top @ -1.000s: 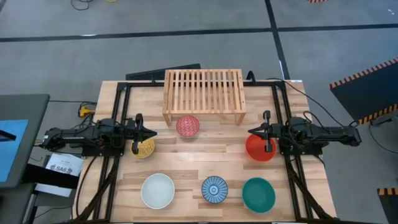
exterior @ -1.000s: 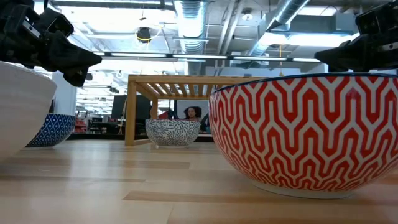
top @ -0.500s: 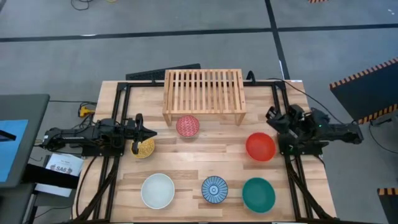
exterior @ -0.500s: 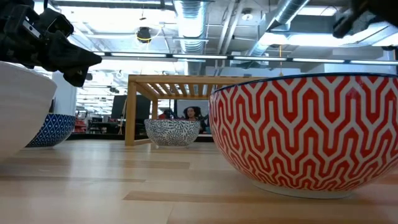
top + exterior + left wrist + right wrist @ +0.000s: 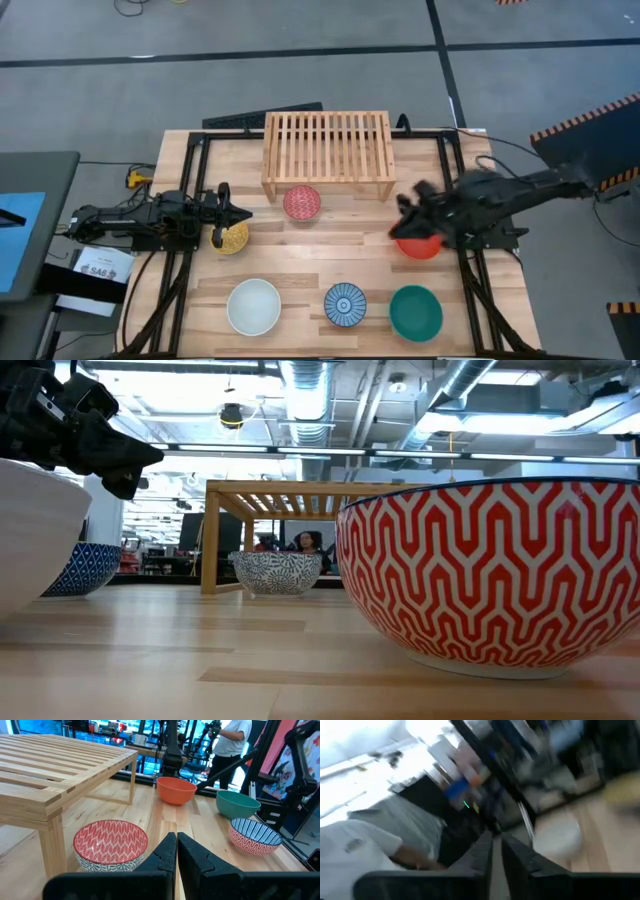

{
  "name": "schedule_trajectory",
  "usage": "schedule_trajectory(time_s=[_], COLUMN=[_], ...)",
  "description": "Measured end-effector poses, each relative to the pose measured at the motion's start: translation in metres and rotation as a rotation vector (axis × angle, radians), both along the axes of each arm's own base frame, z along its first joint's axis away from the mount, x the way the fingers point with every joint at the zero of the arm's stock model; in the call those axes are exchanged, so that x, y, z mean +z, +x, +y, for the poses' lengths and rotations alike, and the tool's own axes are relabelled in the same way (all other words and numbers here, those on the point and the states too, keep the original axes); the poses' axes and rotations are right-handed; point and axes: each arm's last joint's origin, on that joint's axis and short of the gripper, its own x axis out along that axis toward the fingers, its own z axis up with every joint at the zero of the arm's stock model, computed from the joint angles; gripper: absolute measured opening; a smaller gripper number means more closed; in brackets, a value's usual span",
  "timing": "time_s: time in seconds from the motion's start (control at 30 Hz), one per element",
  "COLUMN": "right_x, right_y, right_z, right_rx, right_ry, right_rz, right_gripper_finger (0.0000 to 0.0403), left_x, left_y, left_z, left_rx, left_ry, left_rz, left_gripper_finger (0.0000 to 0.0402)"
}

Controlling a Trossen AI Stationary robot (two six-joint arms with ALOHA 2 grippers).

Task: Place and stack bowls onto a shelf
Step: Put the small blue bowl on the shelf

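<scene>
Since the shelf [image 5: 327, 147] at twelve o'clock carries nothing, the task is barely begun: all six bowls [image 5: 302, 202] sit on the desk [image 5: 330, 260]. Left hand [image 5: 243, 213] waits clenched at nine o'clock; right hand [image 5: 407, 203], fingers nearly together, grasps nothing above the red bowl [image 5: 419, 246] at three o'clock.
</scene>
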Motion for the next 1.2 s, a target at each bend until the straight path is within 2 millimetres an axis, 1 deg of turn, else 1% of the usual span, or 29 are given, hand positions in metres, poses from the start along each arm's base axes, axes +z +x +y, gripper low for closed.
schedule_trajectory(time_s=[0.07,0.17,0.27,0.33,0.43,0.47,0.57,0.63,0.8,0.9,0.97,1.1,1.2], right_x=[-0.001,-0.005,-0.016,-0.021,-0.031,-0.035,-0.054,-0.068,-0.102,-0.116,-0.12,-0.119,-0.121], right_y=[0.019,0.042,0.064,0.081,0.099,0.104,0.111,0.116,0.124,0.126,0.13,0.133,0.129], right_z=[0.01,0.025,0.043,0.057,0.075,0.079,0.084,0.089,0.11,0.116,0.117,0.121,0.117], right_rx=[0.025,0.059,0.07,0.079,0.091,0.083,-0.024,-0.08,-0.1,-0.125,-0.156,-0.218,-0.295], right_ry=[-0.007,-0.019,0.0,0.014,-0.027,-0.049,-0.07,-0.058,-0.027,-0.051,-0.037,0.001,-0.016], right_rz=[0.111,0.302,0.514,0.614,0.767,0.843,1.139,1.253,1.379,1.418,1.405,1.36,1.396], right_gripper_finger=[0.0106,0.0159,0.0208,0.0229,0.024,0.024,0.0236,0.0234,0.0233,0.0232,0.0232,0.0232,0.0232], left_x=[0.0,0.0,0.0,0.0,0.0,0.0,0.0,0.0,0.0,0.0,0.0,0.0,0.0], left_y=[0.0,0.0,0.0,0.0,0.0,0.0,0.0,0.0,0.0,0.0,0.0,0.0,0.0], left_z=[0.0,0.0,0.0,0.0,0.0,0.0,0.0,0.0,0.0,0.0,0.0,0.0,0.0], left_rx=[0.0,0.0,0.0,0.0,0.0,0.0,0.0,0.0,0.0,0.0,0.0,0.0,0.001], left_ry=[0.0,0.0,0.0,0.0,0.0,0.0,0.0,0.0,0.0,0.0,0.0,0.0,0.0], left_rz=[0.0,0.0,0.0,0.001,0.0,0.001,0.001,0.0,0.0,0.0,0.001,0.001,0.0], left_gripper_finger=[0.0,0.0,0.0,0.0,0.0,0.0,0.0,0.0,0.0,0.0,0.0,0.0,0.0])
